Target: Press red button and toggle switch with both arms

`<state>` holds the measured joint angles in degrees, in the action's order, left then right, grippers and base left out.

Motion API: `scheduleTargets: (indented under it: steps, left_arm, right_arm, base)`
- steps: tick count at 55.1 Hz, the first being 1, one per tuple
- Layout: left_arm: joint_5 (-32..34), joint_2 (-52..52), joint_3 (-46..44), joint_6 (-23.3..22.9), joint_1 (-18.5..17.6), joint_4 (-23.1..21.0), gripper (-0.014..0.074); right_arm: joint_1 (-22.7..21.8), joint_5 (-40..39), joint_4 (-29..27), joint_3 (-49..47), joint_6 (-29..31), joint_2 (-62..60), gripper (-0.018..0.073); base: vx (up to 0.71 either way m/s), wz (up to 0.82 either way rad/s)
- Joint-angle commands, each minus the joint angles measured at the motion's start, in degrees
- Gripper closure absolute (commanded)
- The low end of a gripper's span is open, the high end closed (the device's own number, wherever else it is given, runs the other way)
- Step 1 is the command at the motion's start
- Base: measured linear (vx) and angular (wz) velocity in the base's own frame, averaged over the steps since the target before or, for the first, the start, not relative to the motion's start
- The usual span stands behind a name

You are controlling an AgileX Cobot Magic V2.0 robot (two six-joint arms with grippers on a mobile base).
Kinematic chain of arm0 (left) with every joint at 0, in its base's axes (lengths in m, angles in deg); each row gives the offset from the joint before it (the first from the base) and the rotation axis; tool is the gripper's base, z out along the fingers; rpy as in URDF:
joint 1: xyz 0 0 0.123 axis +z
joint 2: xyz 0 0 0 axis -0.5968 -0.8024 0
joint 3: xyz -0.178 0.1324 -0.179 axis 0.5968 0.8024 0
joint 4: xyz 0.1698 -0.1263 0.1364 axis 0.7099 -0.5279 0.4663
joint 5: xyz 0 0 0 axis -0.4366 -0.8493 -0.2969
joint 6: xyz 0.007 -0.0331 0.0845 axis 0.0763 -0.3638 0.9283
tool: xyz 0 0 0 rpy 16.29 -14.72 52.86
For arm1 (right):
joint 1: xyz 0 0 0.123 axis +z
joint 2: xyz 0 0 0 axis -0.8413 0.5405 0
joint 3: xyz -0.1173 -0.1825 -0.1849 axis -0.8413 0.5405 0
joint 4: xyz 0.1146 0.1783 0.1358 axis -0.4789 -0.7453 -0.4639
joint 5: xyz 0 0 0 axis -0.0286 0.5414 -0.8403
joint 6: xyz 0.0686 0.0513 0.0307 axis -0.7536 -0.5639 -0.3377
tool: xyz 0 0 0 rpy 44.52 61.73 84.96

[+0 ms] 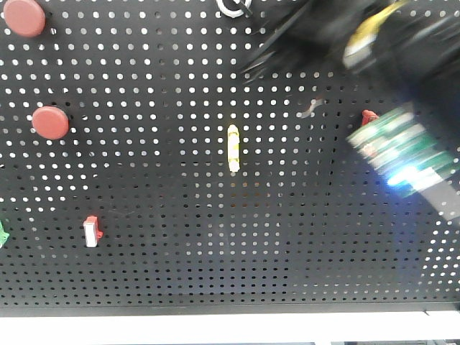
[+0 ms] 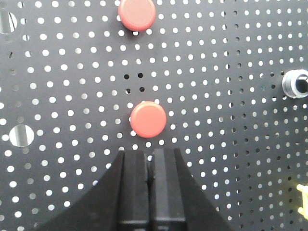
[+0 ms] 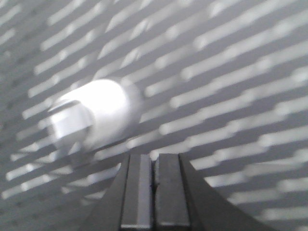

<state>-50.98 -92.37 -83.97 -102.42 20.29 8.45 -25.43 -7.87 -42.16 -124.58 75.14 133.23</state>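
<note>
Two round red buttons are mounted on the black pegboard (image 1: 180, 215): an upper button (image 1: 25, 18) and a lower button (image 1: 50, 122). In the left wrist view my left gripper (image 2: 149, 154) is shut and empty, with its tips just below the lower red button (image 2: 148, 119); the upper button (image 2: 137, 13) is above. A small metal toggle switch (image 1: 310, 108) sits at the right. One black arm (image 1: 359, 36) shows blurred at the top right. My right gripper (image 3: 155, 156) is shut and empty, next to a blurred silvery cylinder (image 3: 91, 118).
A yellow switch (image 1: 233, 147) sits mid-board, a red-and-white rocker (image 1: 91, 231) at lower left and a small red part (image 1: 369, 116) at right. A green circuit board (image 1: 402, 151) on the arm covers the right side. The metal toggle switch shows at right in the left wrist view.
</note>
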Motion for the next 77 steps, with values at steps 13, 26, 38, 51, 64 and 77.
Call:
scheduleTargets:
  steps: [13, 26, 38, 51, 64, 77]
  left_arm:
    - [4.6, 0.4, -1.4, -0.3, -0.1, 0.0, 0.0594]
    - [4.6, 0.4, -1.4, -0.2, -0.1, 0.0, 0.0594]
    - [4.6, 0.4, -1.4, -0.2, -0.1, 0.0, 0.0594]
    - [4.5, 0.4, -1.4, -0.3, -0.1, 0.0, 0.0594]
    - [4.4, 0.4, -1.4, -0.3, -0.1, 0.0, 0.0594]
    - [4.5, 0.6, 0.4, 0.5, 0.0, -0.6, 0.0594]
  right_arm:
    - [6.1, -1.4, 0.7, -1.5, 2.6, -4.1, 0.0559]
    - [6.8, 9.7, -0.5, -0.4, 5.3, -9.6, 0.0559]
    - [6.3, 3.8, 0.5, 10.2, 4.5, -15.7, 0.0559]
    - [6.3, 3.3, 0.5, 11.8, 4.5, -15.5, 0.0559]
    - [6.3, 3.6, 0.5, 11.8, 4.5, -15.4, 0.0559]
    - [6.3, 3.6, 0.5, 11.8, 4.5, -15.4, 0.0559]
  base:
    - [0.0, 0.0]
    - [0.0, 0.0]
    - [0.0, 0.0]
    - [0.0, 0.0]
    - [0.0, 0.0]
    - [0.0, 0.0]
